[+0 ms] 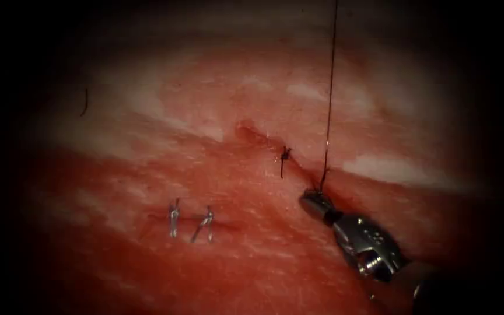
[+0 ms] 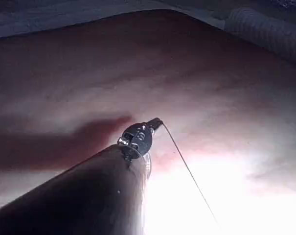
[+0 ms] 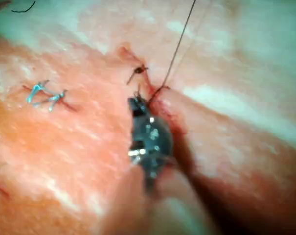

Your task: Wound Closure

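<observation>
Wound closure practice on the tissue [image 1: 217,268], with the cut [image 1: 263,139] running slantwise and one knot [image 1: 285,154] already tied across it. At the cut's lower end, the right tool [image 1: 316,201], jaws pressed together, tip just beside the spot where the thread [image 1: 329,105] leaves the tissue; no telling whether anything is pinched there. Thread held straight and taut upward, probably to keep tension on the stitch, pinched in the closed jaws of the left tool [image 2: 157,121]. Left of the cut, two tied stitches of light blue thread; well apart, a cut end of thread [image 1: 84,102].
</observation>
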You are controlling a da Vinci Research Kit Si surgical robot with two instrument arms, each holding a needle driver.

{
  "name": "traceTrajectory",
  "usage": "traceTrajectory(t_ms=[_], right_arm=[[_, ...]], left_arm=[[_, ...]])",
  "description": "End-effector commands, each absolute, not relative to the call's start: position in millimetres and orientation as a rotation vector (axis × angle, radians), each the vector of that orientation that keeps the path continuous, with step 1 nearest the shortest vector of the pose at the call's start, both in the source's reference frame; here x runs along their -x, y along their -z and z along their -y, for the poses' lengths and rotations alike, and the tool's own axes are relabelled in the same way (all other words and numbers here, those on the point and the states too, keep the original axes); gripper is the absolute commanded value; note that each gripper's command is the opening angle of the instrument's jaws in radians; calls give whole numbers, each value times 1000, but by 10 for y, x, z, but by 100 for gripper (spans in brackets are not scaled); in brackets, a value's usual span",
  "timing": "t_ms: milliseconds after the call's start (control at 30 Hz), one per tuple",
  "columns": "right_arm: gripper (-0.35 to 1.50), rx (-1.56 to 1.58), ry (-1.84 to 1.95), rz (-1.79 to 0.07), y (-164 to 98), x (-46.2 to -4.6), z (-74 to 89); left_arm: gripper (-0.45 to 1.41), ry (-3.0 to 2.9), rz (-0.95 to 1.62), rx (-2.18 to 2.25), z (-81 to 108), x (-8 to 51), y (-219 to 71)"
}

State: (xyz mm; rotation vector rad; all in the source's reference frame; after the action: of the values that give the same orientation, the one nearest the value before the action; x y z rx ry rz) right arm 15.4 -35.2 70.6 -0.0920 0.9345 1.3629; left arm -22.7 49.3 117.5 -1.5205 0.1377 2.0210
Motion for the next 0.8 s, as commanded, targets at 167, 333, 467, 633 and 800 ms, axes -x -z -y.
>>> traceTrajectory(t_ms=[167, 333, 467, 633, 800], right_arm=[[-35, 88, -1355, -939, -710, -163, 357], [-35, 68, -1322, -958, -709, -172, 358], [-35, 73, -1289, -967, -708, -180, 359], [-35, 68, -1275, -979, -708, -182, 362], [-35, 63, -1268, -989, -704, -184, 369]], left_arm=[[-45, -2028, -149, 1510, -505, 233, -1187], [-45, -2033, -153, 1495, -515, 235, -1193], [-45, -2036, -158, 1474, -533, 236, -1200], [-45, -2048, -169, 1438, -554, 246, -1213], [-45, -2072, -162, 1432, -559, 263, -1228]])
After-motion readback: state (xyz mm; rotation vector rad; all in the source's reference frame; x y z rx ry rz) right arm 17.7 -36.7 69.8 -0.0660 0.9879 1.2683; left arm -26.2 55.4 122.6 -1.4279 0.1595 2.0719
